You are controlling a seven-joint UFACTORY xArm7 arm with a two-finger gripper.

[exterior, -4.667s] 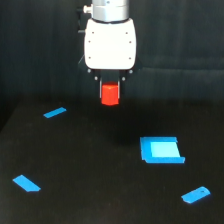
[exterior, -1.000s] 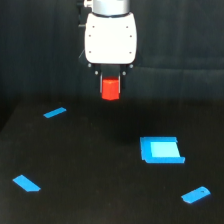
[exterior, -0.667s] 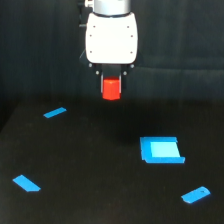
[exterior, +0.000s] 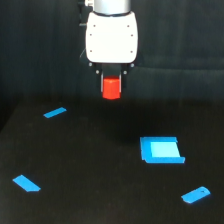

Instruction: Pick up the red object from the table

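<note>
The gripper [exterior: 111, 86] pinches the red object [exterior: 111, 88] between its fingers, held above the table [exterior: 100, 170] — clear of it. Below lie 4 blue pieces — a square [exterior: 161, 150] and 3 strips.

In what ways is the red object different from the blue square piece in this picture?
The red object is a small stubby block; the blue square piece is wider and flat. The red object is held under the tool, above the table; the blue square piece lies on the table, toward the exterior view's right. The red object is one colour; the blue square piece has a lighter centre. Both are bright against the black table.
</note>
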